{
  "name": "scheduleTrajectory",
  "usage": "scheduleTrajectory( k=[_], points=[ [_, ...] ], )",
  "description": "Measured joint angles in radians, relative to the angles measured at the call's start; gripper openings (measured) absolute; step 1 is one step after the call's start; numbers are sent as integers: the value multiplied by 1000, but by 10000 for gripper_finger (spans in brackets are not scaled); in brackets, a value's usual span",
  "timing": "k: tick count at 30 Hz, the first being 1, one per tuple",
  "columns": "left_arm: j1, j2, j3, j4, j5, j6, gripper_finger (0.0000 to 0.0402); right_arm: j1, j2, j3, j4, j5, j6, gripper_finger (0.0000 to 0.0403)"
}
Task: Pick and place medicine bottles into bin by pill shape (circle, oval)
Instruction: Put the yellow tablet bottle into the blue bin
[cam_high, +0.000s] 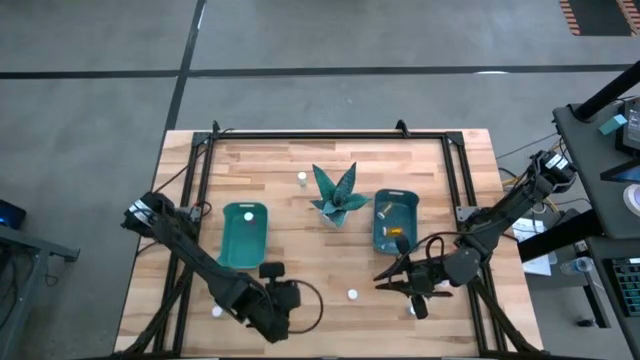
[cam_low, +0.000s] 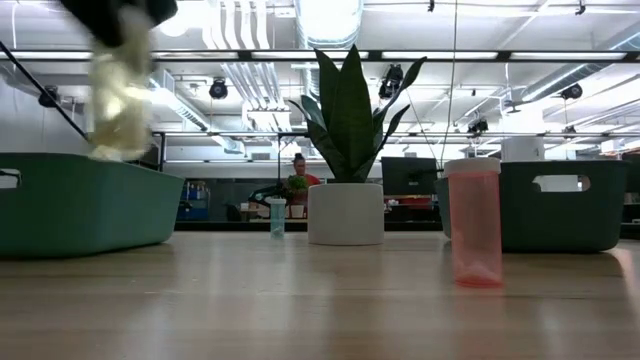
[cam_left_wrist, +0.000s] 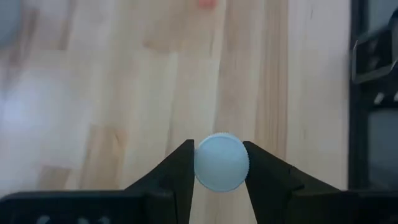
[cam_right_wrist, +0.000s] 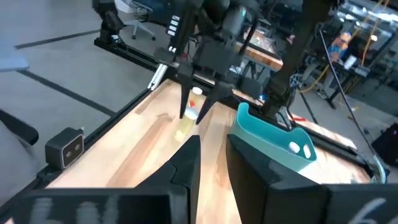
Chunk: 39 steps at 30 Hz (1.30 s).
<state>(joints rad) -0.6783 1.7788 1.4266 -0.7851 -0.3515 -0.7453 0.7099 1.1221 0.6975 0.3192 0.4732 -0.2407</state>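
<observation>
Wooden table (cam_high: 300, 215), grey concrete floor (cam_high: 100, 60).

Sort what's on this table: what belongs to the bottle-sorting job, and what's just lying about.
Belongs to the job:
- held bottle, in the left pincer
- far-side bottle
- near-edge bottle
- left bin
- right bin

Just lying about:
- plant between the bins
- black frame rails

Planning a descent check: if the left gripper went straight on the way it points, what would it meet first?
Probably the wooden table top: the left gripper points down at it, clamped on a white-capped bottle. Height unclear.
</observation>
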Motion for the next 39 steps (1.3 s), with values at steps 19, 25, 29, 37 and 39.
scheduleTrajectory(
  k=[19,25,29,37,39],
  points=[
    [125,-74,1,330,-69,323,106,-157,130,7,149,-141,200,199],
    [151,-79,7,386,-112,440,106,-170,205,72,116,-141,217,203],
    [160,-79,22,390,-131,486,106,-170,248,133,42,-140,221,203],
    [160,-79,65,412,-137,544,106,-174,311,234,-97,-133,256,203],
    [160,-79,69,412,-137,552,106,-174,320,245,-99,-133,252,203]
  ],
)
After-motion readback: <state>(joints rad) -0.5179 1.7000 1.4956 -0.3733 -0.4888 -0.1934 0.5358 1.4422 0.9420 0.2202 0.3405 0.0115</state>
